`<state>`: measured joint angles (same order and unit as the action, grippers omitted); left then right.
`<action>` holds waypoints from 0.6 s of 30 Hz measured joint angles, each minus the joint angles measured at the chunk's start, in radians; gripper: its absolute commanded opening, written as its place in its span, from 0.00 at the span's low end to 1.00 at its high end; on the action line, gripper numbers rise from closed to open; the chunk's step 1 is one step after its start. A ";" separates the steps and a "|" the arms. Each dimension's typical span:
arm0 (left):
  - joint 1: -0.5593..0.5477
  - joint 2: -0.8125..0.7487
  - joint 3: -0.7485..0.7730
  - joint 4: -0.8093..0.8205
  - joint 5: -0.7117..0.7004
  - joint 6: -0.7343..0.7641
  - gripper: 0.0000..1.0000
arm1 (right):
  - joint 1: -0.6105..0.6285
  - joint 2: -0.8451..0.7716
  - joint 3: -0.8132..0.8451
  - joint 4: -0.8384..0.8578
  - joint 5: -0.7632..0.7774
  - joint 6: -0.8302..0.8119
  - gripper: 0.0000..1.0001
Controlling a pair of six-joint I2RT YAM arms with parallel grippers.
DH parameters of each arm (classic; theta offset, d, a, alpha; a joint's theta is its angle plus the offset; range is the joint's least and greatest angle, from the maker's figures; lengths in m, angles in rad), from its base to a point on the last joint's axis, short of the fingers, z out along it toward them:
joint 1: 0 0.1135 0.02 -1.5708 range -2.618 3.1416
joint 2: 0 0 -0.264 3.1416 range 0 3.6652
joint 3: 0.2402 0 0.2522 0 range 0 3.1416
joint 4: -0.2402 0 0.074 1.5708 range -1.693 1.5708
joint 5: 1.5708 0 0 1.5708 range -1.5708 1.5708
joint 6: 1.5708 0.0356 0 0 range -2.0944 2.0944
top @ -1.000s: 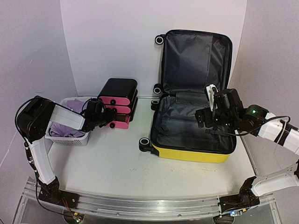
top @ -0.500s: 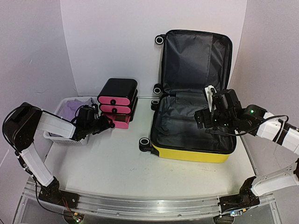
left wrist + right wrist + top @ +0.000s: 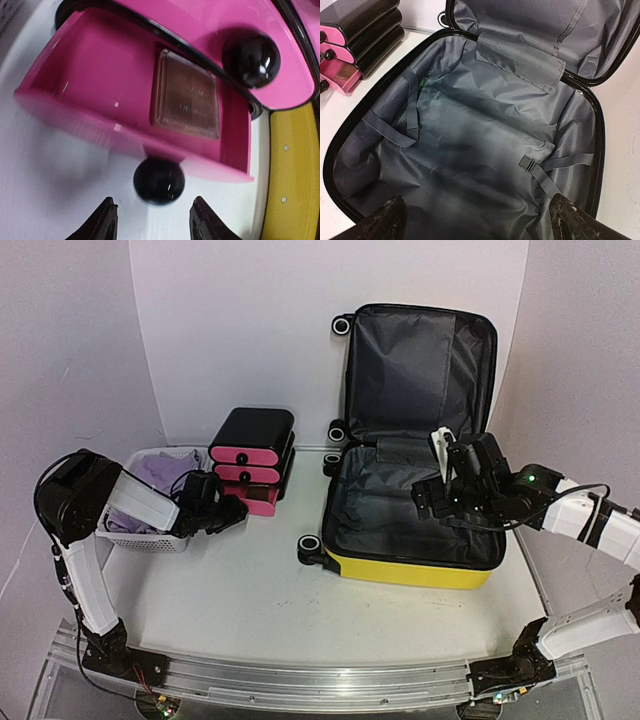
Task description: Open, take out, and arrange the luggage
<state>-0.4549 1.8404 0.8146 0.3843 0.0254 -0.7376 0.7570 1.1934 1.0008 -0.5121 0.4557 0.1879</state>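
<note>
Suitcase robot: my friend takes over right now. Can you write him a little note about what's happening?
Left gripper: open, gripping nothing. The black knob of the pulled-out pink drawer sits just ahead of it.
Right gripper: open and empty, hovering over the luggage.
Luggage: on the table's right side, lid standing up at the back wall. Only grey lining and straps show inside.
Done: luggage opened. A flat brown packet lies in the drawer, and purple cloth is in the white basket.
Left: probably push the drawer shut.
</note>
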 measured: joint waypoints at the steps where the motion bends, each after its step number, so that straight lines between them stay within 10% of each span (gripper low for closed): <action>1: 0.001 0.014 0.018 0.000 -0.001 0.000 0.50 | 0.000 -0.002 0.000 0.000 0.000 0.000 0.98; 18: 0.009 0.163 0.223 -0.031 -0.021 0.019 0.32 | 0.000 -0.059 0.000 -0.004 0.005 0.000 0.98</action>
<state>-0.4458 2.0029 1.0374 0.3538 0.0040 -0.7181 0.7570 1.1343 1.0008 -0.5163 0.4606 0.1879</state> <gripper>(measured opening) 0.330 0.983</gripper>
